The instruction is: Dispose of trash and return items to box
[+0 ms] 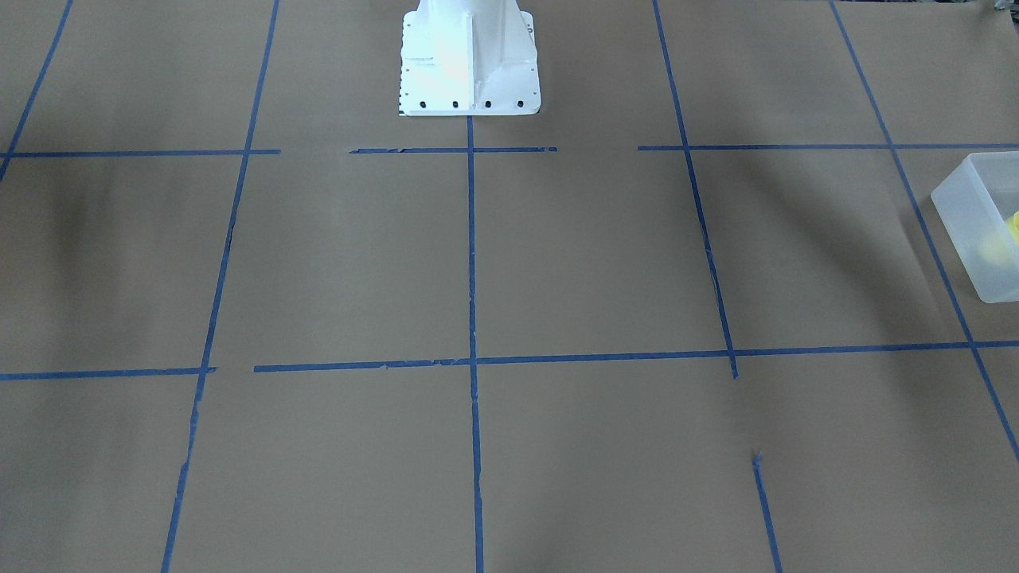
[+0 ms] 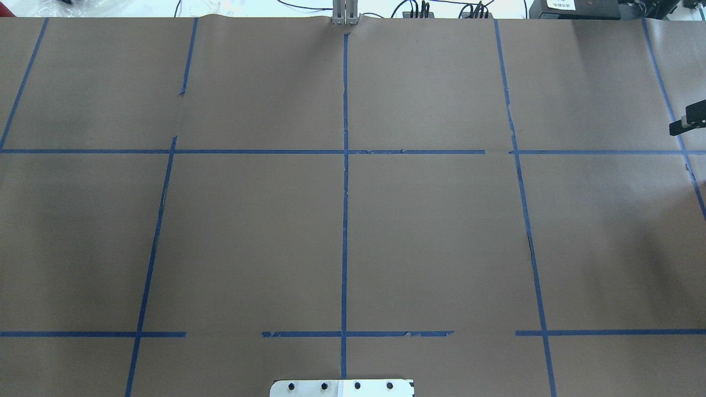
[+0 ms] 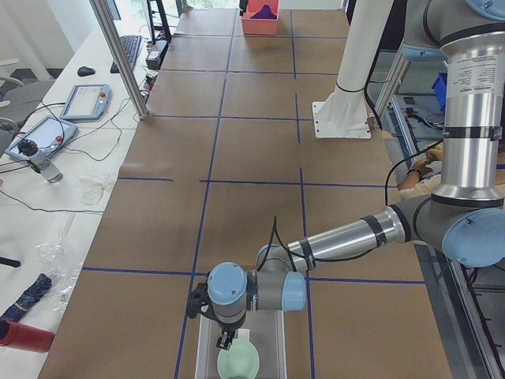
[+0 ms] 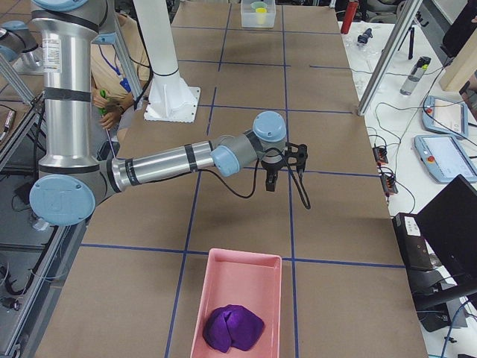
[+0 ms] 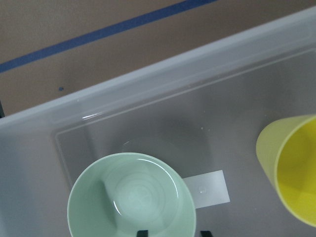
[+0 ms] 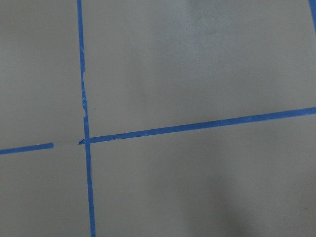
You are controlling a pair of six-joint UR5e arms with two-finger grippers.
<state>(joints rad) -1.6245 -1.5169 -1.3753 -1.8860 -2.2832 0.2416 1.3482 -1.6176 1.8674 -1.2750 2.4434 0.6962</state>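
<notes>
My left claw [image 5: 174,233] hangs above the box [image 5: 148,84], which sits at the left end of the worktop [image 5: 74,19]. Its two dark fingertips [image 5: 142,233] stand well apart at the bottom edge of the wrist view, gripping nothing. One tip sits over the inside of the bowl [image 5: 131,197], the other just outside its rim, and I cannot tell whether either touches it. The mint bowl rests upright on the box floor, and the yellow cup [image 5: 296,168] stands apart from it, to one side in the same box. Both items look put away, so I judge that what remains is to move away. My right claw [image 4: 274,181] hovers above the worktop, far from the box. It is fully open, and I see nothing in it.
</notes>
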